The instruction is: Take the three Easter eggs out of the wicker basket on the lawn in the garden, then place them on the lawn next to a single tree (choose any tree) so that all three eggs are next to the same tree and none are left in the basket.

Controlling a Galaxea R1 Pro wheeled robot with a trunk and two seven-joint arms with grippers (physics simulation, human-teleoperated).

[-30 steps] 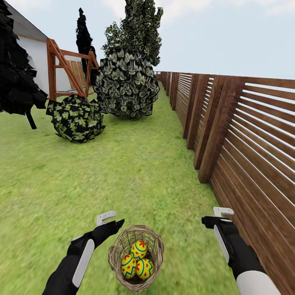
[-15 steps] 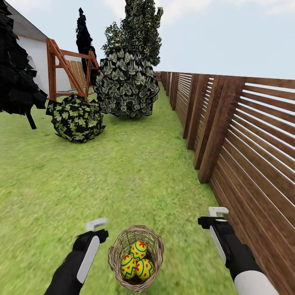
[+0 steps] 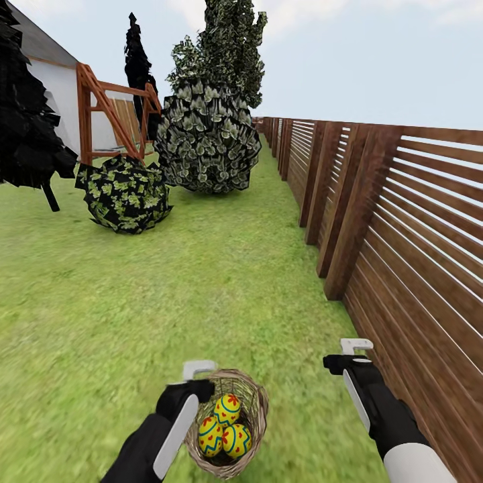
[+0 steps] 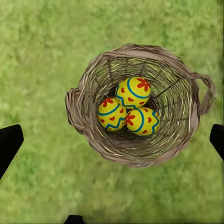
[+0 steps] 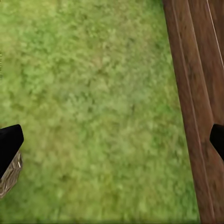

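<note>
The wicker basket stands on the lawn just in front of me. Three Easter eggs lie in it, yellow with red and blue-green marks: one on top, the other two below it. My left gripper hovers over the basket's left rim. In the left wrist view it is open above the basket, looking down on the eggs. My right gripper hangs open and empty to the basket's right. A black-canopied tree stands far left.
A brown slatted fence runs close along the right, also in the right wrist view. Round leafy bushes and a wooden frame stand ahead left, before a white house. Open grass lies between.
My left arm has swung right, from left of the basket to above its left rim. The right arm has barely moved. The eggs lie as before.
</note>
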